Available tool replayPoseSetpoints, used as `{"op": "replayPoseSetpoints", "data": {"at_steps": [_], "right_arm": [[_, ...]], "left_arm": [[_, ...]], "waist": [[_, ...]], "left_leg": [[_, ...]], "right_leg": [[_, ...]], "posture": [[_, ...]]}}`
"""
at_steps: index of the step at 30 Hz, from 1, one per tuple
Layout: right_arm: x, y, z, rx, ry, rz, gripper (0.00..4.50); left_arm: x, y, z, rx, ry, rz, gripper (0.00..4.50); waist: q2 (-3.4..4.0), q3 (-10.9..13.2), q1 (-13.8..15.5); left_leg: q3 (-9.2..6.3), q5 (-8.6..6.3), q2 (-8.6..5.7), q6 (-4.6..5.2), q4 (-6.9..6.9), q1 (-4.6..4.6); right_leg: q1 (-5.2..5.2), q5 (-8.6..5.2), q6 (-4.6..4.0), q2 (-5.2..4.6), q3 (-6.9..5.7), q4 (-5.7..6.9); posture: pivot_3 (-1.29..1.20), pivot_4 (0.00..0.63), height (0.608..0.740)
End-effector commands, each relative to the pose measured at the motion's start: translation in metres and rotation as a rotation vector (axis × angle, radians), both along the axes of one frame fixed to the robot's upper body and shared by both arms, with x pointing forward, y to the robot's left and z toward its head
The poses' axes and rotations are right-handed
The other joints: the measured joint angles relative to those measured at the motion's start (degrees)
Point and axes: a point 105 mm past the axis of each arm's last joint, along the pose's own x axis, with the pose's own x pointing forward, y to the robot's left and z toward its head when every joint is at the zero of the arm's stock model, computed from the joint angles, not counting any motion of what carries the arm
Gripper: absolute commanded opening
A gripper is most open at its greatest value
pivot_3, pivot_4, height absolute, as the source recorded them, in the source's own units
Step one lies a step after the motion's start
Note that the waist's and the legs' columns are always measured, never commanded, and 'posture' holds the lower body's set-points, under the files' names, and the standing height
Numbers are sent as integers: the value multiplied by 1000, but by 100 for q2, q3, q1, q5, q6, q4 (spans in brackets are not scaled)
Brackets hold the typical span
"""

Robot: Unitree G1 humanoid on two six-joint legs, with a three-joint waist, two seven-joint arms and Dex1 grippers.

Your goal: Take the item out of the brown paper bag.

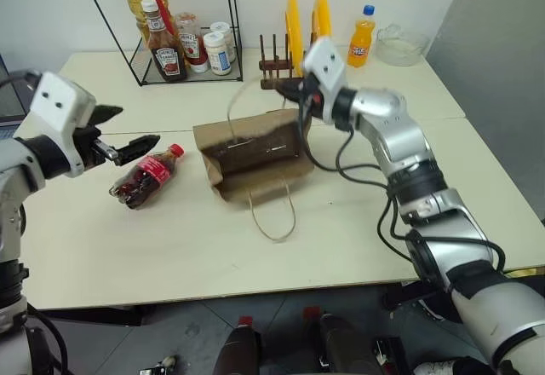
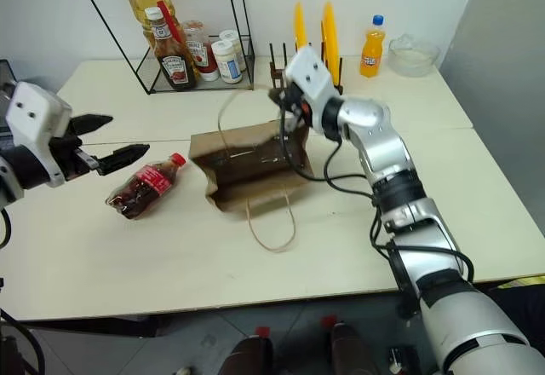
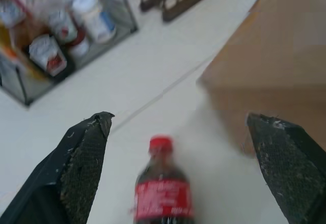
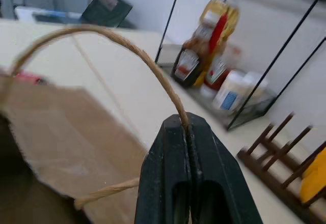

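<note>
The item, a small cola bottle [image 1: 146, 175] with a red cap and label, lies on its side on the table, left of the brown paper bag [image 1: 255, 155] and outside it. My left gripper [image 1: 136, 128] hovers open well above and left of the bottle, nothing between its fingers; the left wrist view shows the bottle [image 3: 163, 198] below the spread fingertips. My right gripper [image 4: 186, 121] is shut on the bag's upper cord handle [image 4: 127, 43], holding the bag's far edge up so its dark mouth gapes. The other handle [image 1: 272, 217] lies flat on the table.
A black wire rack [image 1: 183, 47] with ketchup bottles, an oil bottle and jars stands at the back left. A wooden rack with yellow plates [image 1: 294, 43], an orange soda bottle [image 1: 362, 38] and a glass bowl [image 1: 400, 44] stand at the back right.
</note>
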Motion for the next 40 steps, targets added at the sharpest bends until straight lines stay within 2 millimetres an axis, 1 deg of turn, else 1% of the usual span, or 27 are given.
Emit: {"op": "replayPoseSetpoints", "data": {"at_steps": [1, 3, 6, 9, 10, 12, 13, 14, 17, 18, 21, 24, 25, 26, 27, 29, 31, 32, 34, 37, 38, 40], "right_arm": [[4, 8, 29, 58, -113, -40, 0], [7, 14, 30, 53, -120, -47, 0], [10, 20, 24, 22, -108, -35, 592], [10, 19, 18, -8, -93, -12, 1571], [10, 17, 17, -13, -91, -8, 2058], [12, 8, 14, -45, -90, -16, 2648], [12, 4, 13, -57, -89, -13, 3101], [11, 0, 12, -67, -89, -5, 3378], [4, -8, 11, -79, -95, 29, 4406], [0, -11, 9, -79, -91, 49, 4484], [-15, -20, 9, -60, -85, 84, 4484], [-30, -40, 7, 22, -51, 43, 4484], [-34, -52, 1, 65, -35, -8, 4484], [-37, -62, -6, 101, -18, -57, 4484], [-40, -75, -17, 140, 11, -126, 4484], [-44, -94, -35, 192, 61, -240, 4484], [-48, -115, -55, 273, 117, -388, 4484], [-53, -124, -68, 291, 143, -455, 4484], [-63, -137, -91, 315, 187, -551, 4484], [-74, -152, -123, 403, 326, -674, 4484], [-77, -156, -132, 413, 357, -701, 4484], [-81, -157, -143, 403, 392, -721, 4484]], "left_arm": [[-17, -20, -8, -40, 51, -121, 4478], [-20, -26, -16, -46, 70, -135, 4478], [-18, -28, -24, -56, 72, -114, 4500], [-17, -29, -27, -71, 74, -101, 4500], [-17, -29, -27, -76, 74, -99, 4500], [-15, -28, -28, -89, 60, -82, 4500], [-14, -28, -29, -96, 53, -74, 4500], [-12, -28, -30, -104, 49, -64, 4500], [-9, -30, -34, -121, 50, -61, 4500], [-8, -31, -36, -123, 51, -61, 4500], [-7, -35, -37, -149, 48, -58, 4500], [-6, -35, -40, -176, 34, -13, 4500], [-3, -33, -44, -171, 6, 40, 4500], [-1, -33, -47, -178, -9, 84, 4500], [1, -34, -51, -191, -24, 122, 4500], [2, -35, -58, -189, -48, 189, 4500], [3, -36, -76, -160, -35, 244, 4500], [2, -38, -85, -152, -28, 275, 4500], [0, -41, -100, -171, -23, 336, 4500], [-8, -55, -125, -235, 26, 364, 4500], [-11, -61, -133, -258, 49, 360, 4500], [-15, -68, -139, -288, 68, 355, 4500]], "waist": [[0, 0, -28], [0, 0, -51], [-1, 0, -49], [0, 0, -43], [0, 0, -44], [0, 0, -40], [0, 0, -35], [0, 0, -29], [-1, 0, -20], [0, 0, -12], [0, 0, 13], [0, 0, 31], [-1, -1, 36], [-2, -2, 45], [-2, -2, 61], [-7, -6, 101], [-6, -6, 116], [-6, -6, 116], [-4, -7, 124], [-4, -8, 125], [-4, -8, 124], [-4, -8, 125]], "left_leg": [[2, 0, 0, 0, -2, 1], [3, 0, 3, 0, -4, 0], [-3, 0, 2, 0, -2, -4], [-3, 0, 1, 1, -1, -3], [-1, 0, 2, 1, -1, -3], [-1, 0, 2, 1, -1, -4], [-2, 0, 3, 1, -2, -3], [-3, 0, 3, 1, -1, -5], [-1, 0, 2, 1, -1, -4], [-1, -1, 3, 1, -2, -4], [-3, -1, 6, 1, -1, -4], [-7, -1, 11, 1, 0, -6], [-6, -1, 11, 1, 2, -7], [-7, -1, 11, 1, 1, -9], [-9, -1, 10, 2, 4, -6], [-11, -1, 8, 2, 4, -7], [-7, -1, 5, 2, 6, -7], [-6, -1, 4, 2, 6, -3], [-3, 0, 4, 2, 4, -1], [-1, -1, 5, 2, 3, 5], [-1, -1, 4, 2, 3, 5], [0, 0, 4, 2, 5, 8]], "right_leg": [[0, 0, 0, 0, 3, 0], [0, 0, 0, -1, 4, -2], [1, 0, 0, -1, 0, -4], [2, 0, 0, 0, 2, -4], [2, 0, 0, -1, 4, -3], [2, 0, 0, -1, 4, -4], [2, 0, 0, -1, 3, -3], [2, 0, 0, -1, 1, -4], [2, 0, 0, -1, 4, -5], [3, 0, 0, -2, 4, -5], [3, 0, 0, -6, 2, -4], [3, 0, 0, -12, 1, -3], [2, 0, 0, -14, 3, 1], [3, 0, 0, -15, 3, -3], [6, 0, 0, -19, 1, 0], [9, 0, 1, -23, 3, -3], [8, 1, 2, -24, 6, -4], [10, 1, 2, -24, 8, 1], [8, 2, 3, -23, 10, 2], [13, 1, 3, -18, 12, -1], [14, 1, 3, -17, 13, -1], [16, 1, 4, -13, 15, 1]], "posture": [[0, 150, 740], [0, 150, 740], [0, 150, 740], [0, 150, 740], [0, 150, 740], [0, 150, 740], [0, 150, 740], [0, 150, 740], [0, 150, 740], [0, 150, 740], [0, 150, 740], [0, 150, 740], [0, 150, 740], [0, 150, 740], [0, 150, 740], [0, 150, 740], [0, 150, 740], [0, 150, 740], [0, 150, 740], [0, 150, 740], [0, 150, 740], [0, 150, 740]]}}
